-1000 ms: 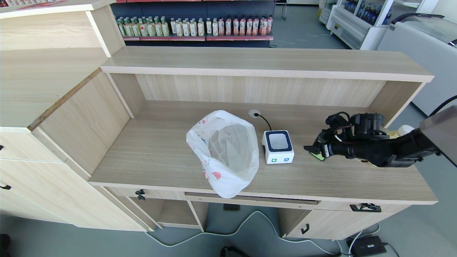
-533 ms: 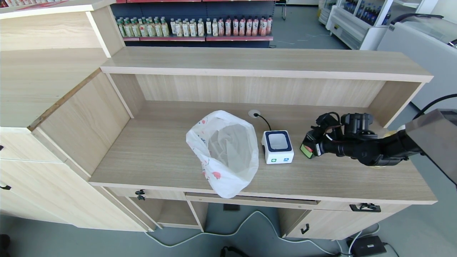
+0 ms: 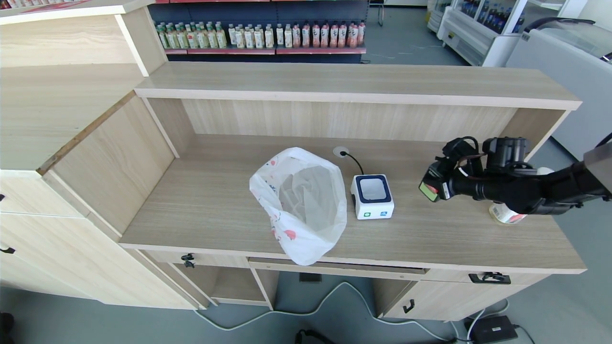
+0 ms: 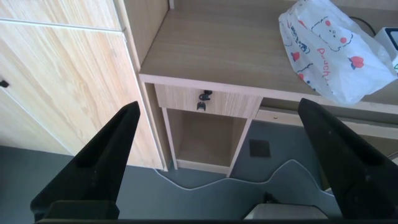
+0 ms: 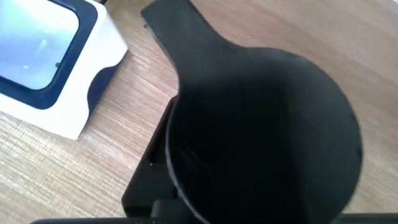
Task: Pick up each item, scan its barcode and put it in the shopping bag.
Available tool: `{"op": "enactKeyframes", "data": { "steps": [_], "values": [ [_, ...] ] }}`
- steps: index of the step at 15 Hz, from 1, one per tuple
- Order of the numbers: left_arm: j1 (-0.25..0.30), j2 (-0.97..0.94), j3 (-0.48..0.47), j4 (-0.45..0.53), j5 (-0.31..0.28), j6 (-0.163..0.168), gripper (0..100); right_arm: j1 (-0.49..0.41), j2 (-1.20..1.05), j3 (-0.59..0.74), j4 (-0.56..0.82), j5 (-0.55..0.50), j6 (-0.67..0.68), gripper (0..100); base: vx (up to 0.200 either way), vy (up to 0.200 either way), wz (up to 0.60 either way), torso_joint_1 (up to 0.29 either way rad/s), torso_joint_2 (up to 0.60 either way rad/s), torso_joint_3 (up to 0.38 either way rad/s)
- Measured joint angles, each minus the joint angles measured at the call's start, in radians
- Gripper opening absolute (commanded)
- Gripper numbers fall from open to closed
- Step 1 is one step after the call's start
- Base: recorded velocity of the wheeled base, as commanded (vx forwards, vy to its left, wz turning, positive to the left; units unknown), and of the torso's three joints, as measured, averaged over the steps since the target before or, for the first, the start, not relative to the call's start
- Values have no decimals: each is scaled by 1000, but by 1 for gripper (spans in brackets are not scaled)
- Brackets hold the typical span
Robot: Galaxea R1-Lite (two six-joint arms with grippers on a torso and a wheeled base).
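Over counter (image 3: 430, 241), item (image 3: 428, 188) (red-green end) in gripper (image 3: 433, 183)

The bottle (image 3: 503, 214) on the bench (image 3: 215, 200) is mostly behind the right arm, only its base and cap poke out. The item (image 3: 428, 188) in the right end effector (image 3: 432, 183) is too small to identify. Scanner (image 5: 43, 50) and bag (image 4: 329, 53) get clipped by the wrist views' edges.

Wooden counter (image 3: 215, 200), bottle shelf (image 3: 229, 51), grey floor (image 3: 406, 40)
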Motion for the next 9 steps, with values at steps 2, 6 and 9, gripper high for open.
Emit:
{"op": "enactKeyframes", "data": {
  "steps": [2, 6, 9],
  "values": [
    [0, 0, 0, 0, 0, 0, 100, -44, -131, 120, 1, -10, -80, 0, 0, 0, 0, 0, 0, 0],
    [0, 0, 0, 0, 0, 0, 100, -153, -452, 431, -46, -14, -389, 0, 0, 0, 0, 0, 0, 0],
    [0, 0, 0, 0, 0, 0, 100, -203, -688, 643, -175, -1, -680, 0, 0, 0, 0, 0, 0, 0]
  ]
}}
